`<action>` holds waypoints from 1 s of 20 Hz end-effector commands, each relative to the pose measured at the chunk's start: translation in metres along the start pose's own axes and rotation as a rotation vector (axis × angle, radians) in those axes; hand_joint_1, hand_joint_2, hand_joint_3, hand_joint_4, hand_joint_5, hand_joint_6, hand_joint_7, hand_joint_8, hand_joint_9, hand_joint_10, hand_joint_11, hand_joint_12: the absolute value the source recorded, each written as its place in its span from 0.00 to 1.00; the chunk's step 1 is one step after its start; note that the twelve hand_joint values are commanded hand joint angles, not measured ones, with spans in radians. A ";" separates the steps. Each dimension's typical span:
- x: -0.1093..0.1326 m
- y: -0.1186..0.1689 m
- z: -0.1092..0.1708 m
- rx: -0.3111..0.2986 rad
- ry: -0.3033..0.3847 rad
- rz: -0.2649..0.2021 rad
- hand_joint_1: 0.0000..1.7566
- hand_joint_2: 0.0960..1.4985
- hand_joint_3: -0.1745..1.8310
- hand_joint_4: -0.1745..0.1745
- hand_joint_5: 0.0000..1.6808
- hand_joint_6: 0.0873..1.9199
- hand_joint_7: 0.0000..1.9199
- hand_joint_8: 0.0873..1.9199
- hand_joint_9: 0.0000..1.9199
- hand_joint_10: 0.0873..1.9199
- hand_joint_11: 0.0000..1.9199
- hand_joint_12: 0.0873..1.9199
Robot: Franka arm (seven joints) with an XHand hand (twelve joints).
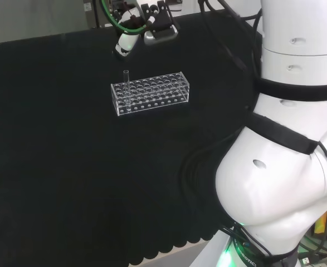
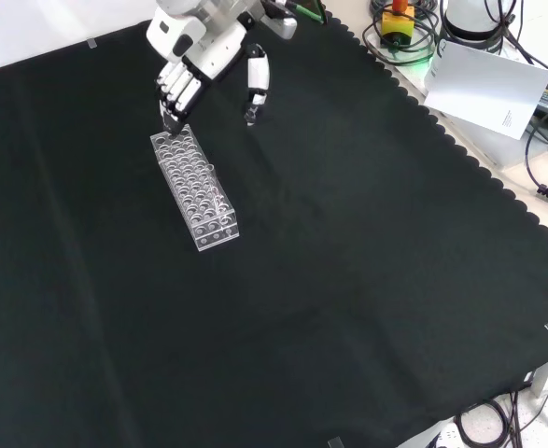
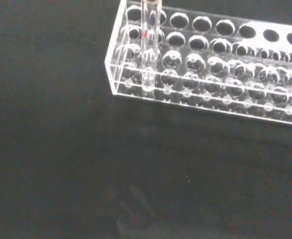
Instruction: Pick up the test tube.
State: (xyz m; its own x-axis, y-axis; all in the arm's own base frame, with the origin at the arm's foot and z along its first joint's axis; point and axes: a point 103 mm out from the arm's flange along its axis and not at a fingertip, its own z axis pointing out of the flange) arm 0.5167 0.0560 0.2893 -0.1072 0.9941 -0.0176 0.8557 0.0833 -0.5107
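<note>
Glass-clear, light, slippery and fragile by my judgement, the test tube (image 1: 126,88) stands upright in the end of the rack (image 1: 152,92), so I direct the relaxed, empty hand (image 2: 182,86) to pinch its exposed upper section.

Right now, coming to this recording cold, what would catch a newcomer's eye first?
A clear test tube rack stands alone on the black cloth, with a single test tube upright at its left end in the head view. In the front view the hand hangs just beyond the rack's far end, fingers relaxed and holding nothing. The arm's big white links stand at the right of the head view.
</note>
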 end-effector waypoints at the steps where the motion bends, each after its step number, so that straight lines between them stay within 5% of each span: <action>1: 0.002 0.011 0.017 0.016 0.008 0.000 0.34 0.55 0.26 0.44 0.09 0.00 0.03 0.37 0.00 0.38 0.00 0.74; 20: -0.013 0.052 0.053 0.099 -0.066 0.055 0.35 0.52 0.28 0.40 0.14 0.00 0.10 0.41 0.02 0.46 0.00 0.77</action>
State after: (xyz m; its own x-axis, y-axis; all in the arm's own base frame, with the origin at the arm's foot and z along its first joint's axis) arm 0.5325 0.0476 0.2253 -0.0990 0.9923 -0.0747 0.8156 0.0379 -0.5774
